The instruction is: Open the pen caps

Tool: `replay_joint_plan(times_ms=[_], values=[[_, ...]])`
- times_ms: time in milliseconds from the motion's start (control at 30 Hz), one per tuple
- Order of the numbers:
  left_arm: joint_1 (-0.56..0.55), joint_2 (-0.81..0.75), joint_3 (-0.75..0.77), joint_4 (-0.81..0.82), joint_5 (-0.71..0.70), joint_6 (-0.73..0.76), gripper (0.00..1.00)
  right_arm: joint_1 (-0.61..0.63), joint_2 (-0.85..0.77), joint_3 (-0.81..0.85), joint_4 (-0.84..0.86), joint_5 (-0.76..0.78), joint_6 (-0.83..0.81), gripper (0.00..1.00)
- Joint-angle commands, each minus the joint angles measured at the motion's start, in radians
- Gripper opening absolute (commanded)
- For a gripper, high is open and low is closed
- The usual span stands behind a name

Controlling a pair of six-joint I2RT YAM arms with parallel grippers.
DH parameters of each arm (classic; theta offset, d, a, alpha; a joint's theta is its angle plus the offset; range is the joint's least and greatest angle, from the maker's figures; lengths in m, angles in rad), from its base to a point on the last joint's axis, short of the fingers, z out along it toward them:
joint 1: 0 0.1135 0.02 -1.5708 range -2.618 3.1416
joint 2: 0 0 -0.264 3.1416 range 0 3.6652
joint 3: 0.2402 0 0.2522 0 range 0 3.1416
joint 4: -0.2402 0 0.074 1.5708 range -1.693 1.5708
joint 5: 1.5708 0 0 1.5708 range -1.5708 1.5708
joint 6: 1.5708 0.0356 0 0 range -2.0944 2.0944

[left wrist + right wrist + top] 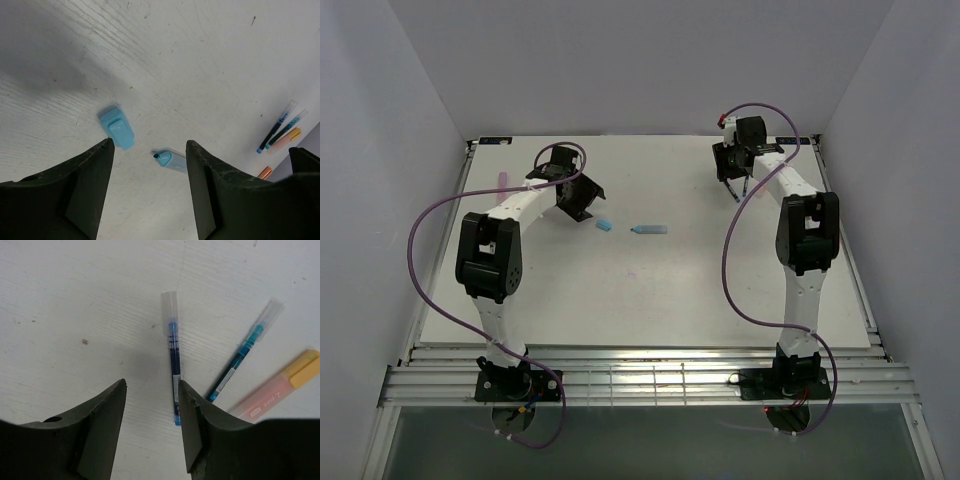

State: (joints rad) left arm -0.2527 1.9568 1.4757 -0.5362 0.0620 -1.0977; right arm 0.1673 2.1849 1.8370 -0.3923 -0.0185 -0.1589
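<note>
Your right gripper (pixel 151 385) hangs unclenched, empty; dark blue pen (pixel 173 370) lies just inside one jaw, clear cap (pixel 170 305) on; left gripper (pixel 150 144), also released, overlooks the freed light blue cap (pixel 117 128); next, clamp that pen.

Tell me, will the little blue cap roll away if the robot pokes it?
Probably not. The cap looks flat-sided, with a raised clip on top, so it would likely slide rather than roll. It is small plastic, so it is probably light and apt to skid across the table. The pen beside it looks rounder and may roll.
</note>
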Motion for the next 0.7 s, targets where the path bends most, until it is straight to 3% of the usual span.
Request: replay_joint_plan(times_ms=[0, 667], values=[[0.001, -0.024, 0.020, 0.019, 0.010, 0.015, 0.69, -0.014, 0.045, 0.074, 0.040, -0.063, -0.011, 0.52], [0.003, -0.006, -0.006, 0.050, 0.039, 0.013, 0.69, -0.049, 0.153, 0.111, 0.001, -0.069, -0.015, 0.51]])
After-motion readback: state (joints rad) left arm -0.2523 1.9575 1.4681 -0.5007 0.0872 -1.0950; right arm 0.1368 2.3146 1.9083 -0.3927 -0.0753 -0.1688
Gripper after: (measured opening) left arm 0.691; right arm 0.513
